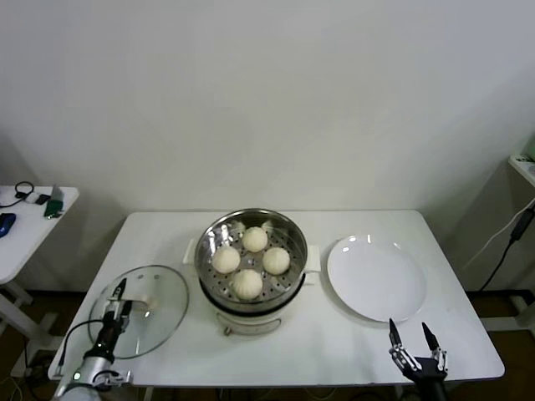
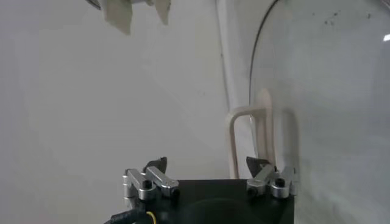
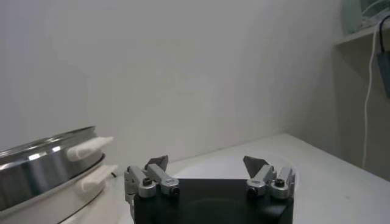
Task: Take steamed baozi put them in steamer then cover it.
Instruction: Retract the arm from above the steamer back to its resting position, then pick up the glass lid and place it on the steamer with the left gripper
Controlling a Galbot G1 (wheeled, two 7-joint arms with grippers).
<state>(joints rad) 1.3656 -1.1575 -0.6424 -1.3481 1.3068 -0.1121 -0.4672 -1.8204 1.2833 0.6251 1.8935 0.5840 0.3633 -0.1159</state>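
1. Two grippers at the near table edge. Right gripper (image 1: 415, 338) low at the near right corner, jaws spread wide, nothing between them.
2. Left gripper (image 1: 115, 302) over the cover (image 1: 159, 296), fingers apart on either side of the cream handle (image 2: 251, 131); no grip closed on it.
3. Cover lies flat on the white table (image 1: 334, 342), just left of the steamer (image 1: 288, 234), close to the table's near-left corner.
4. Four steamed baozi (image 1: 247, 283) sit inside the steamer basket, mid-table.
5. White plate (image 1: 376, 280) right of the steamer, bare.
6. Side table (image 1: 25, 225) far left, small items on it.
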